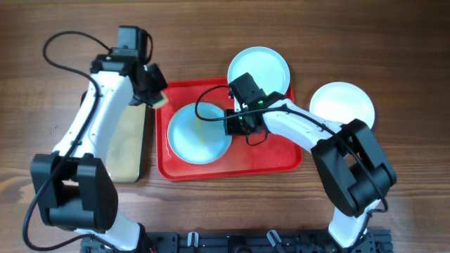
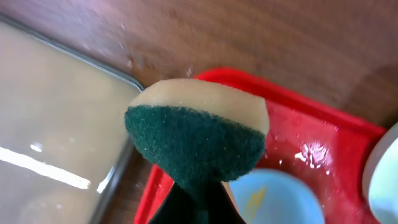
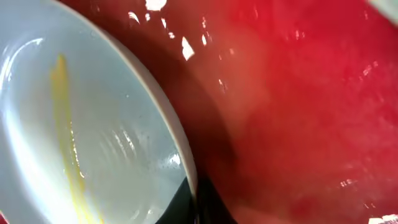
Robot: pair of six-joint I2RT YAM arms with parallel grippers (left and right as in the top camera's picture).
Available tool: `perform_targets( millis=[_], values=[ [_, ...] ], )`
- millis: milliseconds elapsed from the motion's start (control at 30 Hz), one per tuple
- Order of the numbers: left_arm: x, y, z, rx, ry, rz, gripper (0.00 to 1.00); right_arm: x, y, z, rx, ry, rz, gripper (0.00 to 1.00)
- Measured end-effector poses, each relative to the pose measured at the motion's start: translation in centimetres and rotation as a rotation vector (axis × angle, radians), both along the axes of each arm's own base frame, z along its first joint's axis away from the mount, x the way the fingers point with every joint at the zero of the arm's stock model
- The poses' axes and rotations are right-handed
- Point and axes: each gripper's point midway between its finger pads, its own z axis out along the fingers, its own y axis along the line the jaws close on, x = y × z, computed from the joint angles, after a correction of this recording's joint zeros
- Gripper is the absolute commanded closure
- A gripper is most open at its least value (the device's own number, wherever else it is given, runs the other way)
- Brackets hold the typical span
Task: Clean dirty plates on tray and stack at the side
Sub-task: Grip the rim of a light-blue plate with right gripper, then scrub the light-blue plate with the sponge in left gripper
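Scrubbing step, about to begin. The right hand (image 1: 238, 124) is pinching the right rim of the smeared pale-blue plate (image 1: 199, 132), which is lying in the left half of the red tray (image 1: 281, 158). The left hand (image 1: 150, 86) is gripping a sponge (image 2: 196, 140) and hovering over the tray's far-left corner, just beside the beige tray (image 1: 130, 151). The next move is probably calling for lowering the sponge onto the steadied plate without catching the raised rim. A second blue plate (image 1: 259, 68) is overlapping the tray's far rim. The white plate (image 1: 342, 105) is sitting on the tabletop (image 1: 394, 42) to the right, where stacking room is lying open.
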Motion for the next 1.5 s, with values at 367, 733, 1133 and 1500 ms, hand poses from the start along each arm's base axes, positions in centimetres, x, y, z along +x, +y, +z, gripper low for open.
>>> perform_targets(
  millis=[367,733,1133,1500],
  values=[
    [-2.2,-6.8,-3.9,-0.006,0.001,-0.178,0.96,1.6,1.0,-0.1,0.051,0.004,-0.126,0.96],
    [-4.9,-9.6,-9.7,-0.038,0.062,-0.519,0.96,1.6,1.2,-0.1,0.058,-0.002,-0.101,0.96],
    [-8.8,-11.7,-10.1,-0.024,0.198,-0.501,0.96,1.5,1.5,-0.1,0.071,0.002,-0.084,0.96],
    [-3.9,-5.3,-9.6,0.339,0.009,-0.205,0.96,1.4,1.5,-0.1,0.075,0.009,-0.085,0.96]
  ],
)
